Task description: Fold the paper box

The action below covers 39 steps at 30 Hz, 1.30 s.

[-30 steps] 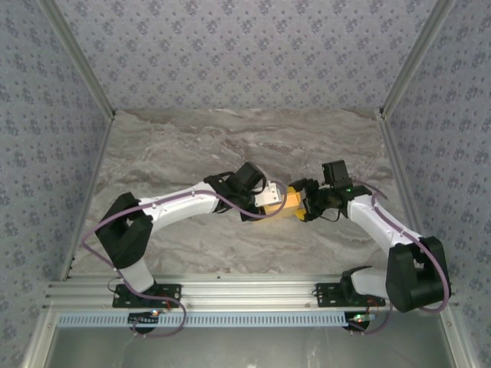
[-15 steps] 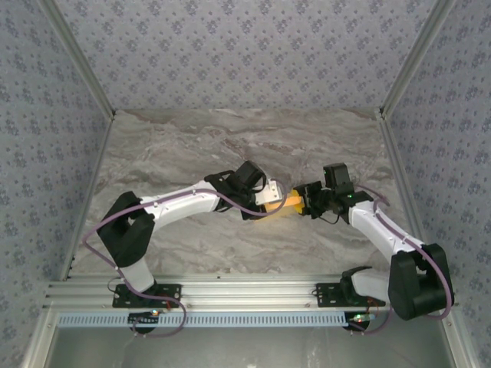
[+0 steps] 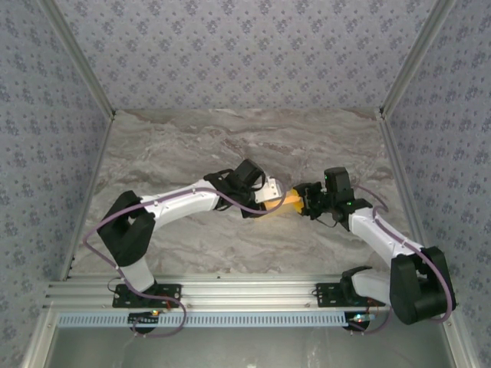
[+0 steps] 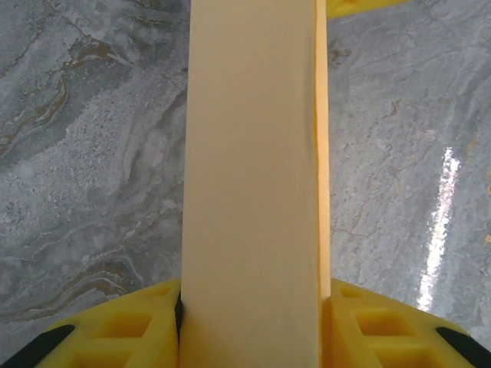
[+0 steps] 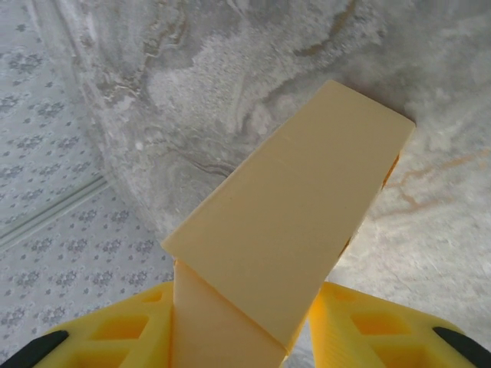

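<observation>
Paper box (image 3: 290, 202), yellow card, held above the desk (image 3: 230, 146) just 3 o'clock of centre, left gripper (image 4: 253, 326) clamped on its 9 o'clock end, right gripper (image 5: 239, 330) clamped on its 3 o'clock end; risk: uneven pulling may crease or tear it.

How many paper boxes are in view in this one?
1. The paper box is at mid-table, gripped at one end by the left gripper and at the other by the right gripper.

White links and black joints form the left arm (image 3: 180, 202) and right arm (image 3: 381, 232), lilac cables (image 3: 97, 230) running back from each end effector (image 4: 253, 337), whose yellow fingers (image 4: 130, 331) have moulded hollows.
</observation>
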Each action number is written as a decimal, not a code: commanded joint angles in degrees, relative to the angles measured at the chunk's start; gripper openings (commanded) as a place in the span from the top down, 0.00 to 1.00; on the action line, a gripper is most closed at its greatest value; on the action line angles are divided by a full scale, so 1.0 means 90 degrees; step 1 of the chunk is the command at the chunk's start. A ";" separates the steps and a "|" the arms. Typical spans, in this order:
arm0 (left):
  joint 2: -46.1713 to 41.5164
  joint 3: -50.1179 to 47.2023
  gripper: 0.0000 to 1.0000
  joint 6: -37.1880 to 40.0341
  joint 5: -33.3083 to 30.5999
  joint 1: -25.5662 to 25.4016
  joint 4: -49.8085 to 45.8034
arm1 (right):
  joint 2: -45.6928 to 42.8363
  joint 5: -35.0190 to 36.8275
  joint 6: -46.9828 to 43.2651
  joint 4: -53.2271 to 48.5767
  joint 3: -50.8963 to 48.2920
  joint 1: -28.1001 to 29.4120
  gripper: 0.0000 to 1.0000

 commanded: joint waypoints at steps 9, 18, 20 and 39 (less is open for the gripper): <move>0.0397 -0.0256 0.62 -0.0163 0.0605 0.0107 -0.0349 | 0.0330 0.1438 0.0100 0.1663 -0.0807 0.0336 0.61; 0.0344 -0.0197 0.48 -0.0250 0.1334 0.0335 -0.0206 | 0.0572 0.1417 -0.0037 0.1202 -0.0367 0.0200 0.61; 0.0321 -0.0180 0.44 -0.0297 0.1453 0.0364 -0.0173 | 0.0726 0.1316 0.0039 0.1367 -0.0385 0.0208 0.61; -0.1154 -0.0894 0.01 -0.2072 0.3105 0.1063 0.1597 | 0.0962 0.1606 -0.0315 0.0946 -0.0240 0.0420 0.62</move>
